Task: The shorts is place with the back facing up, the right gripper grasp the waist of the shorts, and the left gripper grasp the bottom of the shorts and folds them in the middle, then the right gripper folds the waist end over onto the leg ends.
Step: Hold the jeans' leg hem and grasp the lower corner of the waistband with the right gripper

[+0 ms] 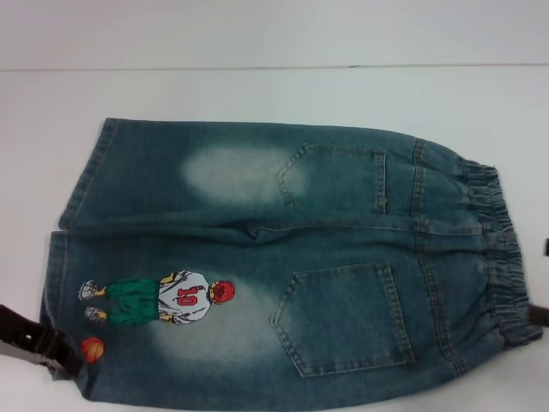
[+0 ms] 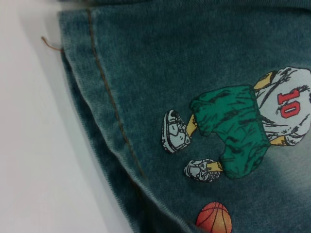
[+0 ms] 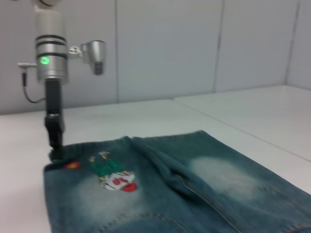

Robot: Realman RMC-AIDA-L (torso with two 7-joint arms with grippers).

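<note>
The long blue faded-denim shorts [image 1: 283,266] lie flat on the white table [image 1: 257,86], back pockets up, with the dark gathered elastic waist of the shorts [image 1: 502,257] on the robot's right and the stitched straight hems, the bottom of the shorts [image 1: 64,249], on its left.

The left gripper [image 1: 64,365], a black two-finger claw on a silver wrist with a green ring, stands at the near hem corner, just beside the small orange ball print [image 1: 93,348]. Its fingers are clenched on the cloth.

The risk here, in my judgement, is that this claw catches only one layer of denim, or slips off the thick hem, so the fold comes out crooked.

The right gripper [image 1: 539,316] is only a dark tip at the waist edge, cut off by the frame; it is open. The near edge of the shorts is also cut off in the head view.
</note>
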